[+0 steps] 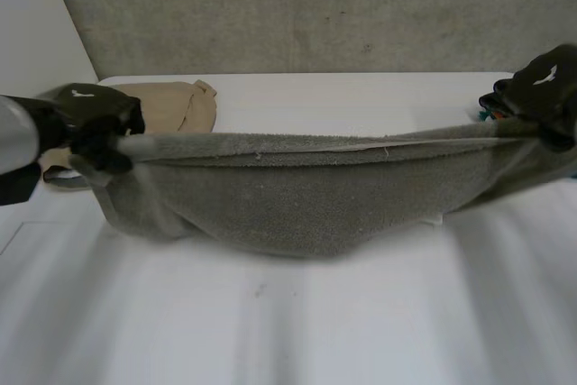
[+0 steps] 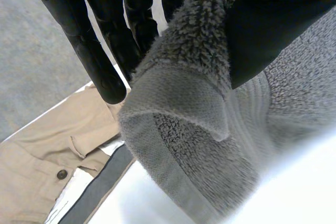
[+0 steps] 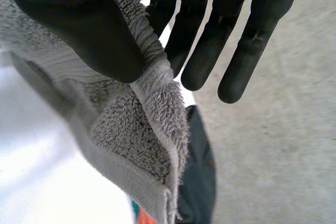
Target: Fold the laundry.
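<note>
**Towel stretched between hands, fold pending**

Left fingers (image 2: pixel 100 61) straight, thumb pinching a towel (image 1: pixel 306 196) corner. Right fingers (image 3: pixel 210 51) do the same at the opposite end. Left hand (image 1: pixel 99 128) and right hand (image 1: pixel 541 96) hold it taut over the table (image 1: pixel 361 331), middle sagging. Likely next: lay it flat, bring the corners together evenly.

White table (image 1: pixel 288 331) in even light, with a grey concrete wall (image 1: pixel 315 6) beyond the left hand (image 1: pixel 99 128) and right hand (image 1: pixel 541 96), and a pale side wall (image 1: pixel 36 15) beside the left.

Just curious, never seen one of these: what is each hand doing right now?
Left hand: shut on one end of the grey terry towel, pinched against the thumb.
Right hand: shut on the towel's other end, likewise.
</note>
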Controlling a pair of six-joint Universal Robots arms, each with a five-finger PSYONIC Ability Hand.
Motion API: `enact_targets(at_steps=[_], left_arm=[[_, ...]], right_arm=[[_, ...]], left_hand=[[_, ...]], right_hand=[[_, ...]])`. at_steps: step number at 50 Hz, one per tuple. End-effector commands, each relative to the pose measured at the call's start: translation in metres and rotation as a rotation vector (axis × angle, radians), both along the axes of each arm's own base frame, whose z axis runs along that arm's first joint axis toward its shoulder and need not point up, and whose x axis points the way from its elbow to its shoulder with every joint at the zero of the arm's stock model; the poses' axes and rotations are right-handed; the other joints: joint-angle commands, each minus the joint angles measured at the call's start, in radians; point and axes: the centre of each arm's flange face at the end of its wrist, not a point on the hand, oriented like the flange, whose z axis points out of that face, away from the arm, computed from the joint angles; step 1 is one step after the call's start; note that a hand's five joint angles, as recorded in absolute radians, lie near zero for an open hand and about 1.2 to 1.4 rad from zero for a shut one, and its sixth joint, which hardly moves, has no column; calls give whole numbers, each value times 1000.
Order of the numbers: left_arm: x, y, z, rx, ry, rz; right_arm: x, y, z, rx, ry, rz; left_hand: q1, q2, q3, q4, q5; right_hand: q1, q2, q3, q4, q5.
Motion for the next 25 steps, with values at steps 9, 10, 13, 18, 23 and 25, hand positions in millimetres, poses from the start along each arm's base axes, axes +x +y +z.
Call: enact_targets(at_steps=[9,10,13,18,23,25], left_arm=[[-57,-127,19,-632,162,70],[-58,-130,28,-684,194,78],[-60,-132,63,-856,330,97],[-58,-126,89,-951,481,92],[-55,-124,84,-907,515,93],[-54,-125,67,-836,503,102]], right_arm=[[35,-125,3,-463,-290,-101],[35,-130,15,-539,-338,-97],[31,-139,50,-756,-461,-80],[25,-130,89,-978,-585,-34],[30,-126,79,-933,-588,6],[32,-126,64,-862,-570,15]], left_hand=[[235,204,207,197,247],[235,204,207,197,247],[235,204,207,197,247],[235,204,207,197,247],[235,204,207,197,247],[235,204,207,197,247]], right_hand=[[285,215,206,197,230],[285,215,206,197,230],[285,215,206,197,230],[285,215,206,197,230],[285,215,206,197,230],[285,215,206,197,230]])
